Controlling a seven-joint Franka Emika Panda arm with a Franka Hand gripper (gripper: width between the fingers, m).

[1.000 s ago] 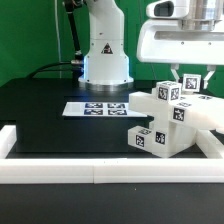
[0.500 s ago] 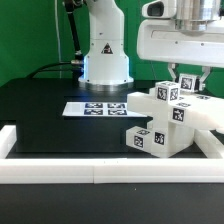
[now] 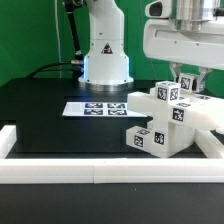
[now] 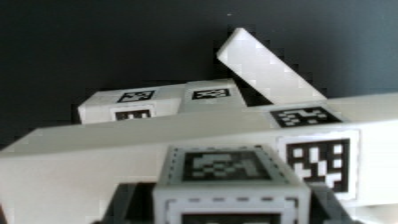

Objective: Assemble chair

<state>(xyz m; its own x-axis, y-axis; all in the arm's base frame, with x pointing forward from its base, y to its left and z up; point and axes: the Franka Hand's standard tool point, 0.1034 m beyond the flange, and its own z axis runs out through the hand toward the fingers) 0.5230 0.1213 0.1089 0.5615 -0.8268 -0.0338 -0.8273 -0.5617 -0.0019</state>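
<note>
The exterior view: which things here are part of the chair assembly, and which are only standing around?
Part of the job:
- chair parts, white tagged blocks stacked together
- gripper, holding a tagged block

Only around:
- marker board, flat on the table
- border rails
- black table

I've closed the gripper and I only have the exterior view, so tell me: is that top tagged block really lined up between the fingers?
Observer: Yes. In the wrist view the tagged block sits centred under the gripper, with a dark finger on each side. They are holding it.
Operator: What's past that block?
Observer: A white bar lies flat on the table beyond it.
Operator: Any tags facing up there?
Observer: Two, side by side on a flat part near the bar.
</note>
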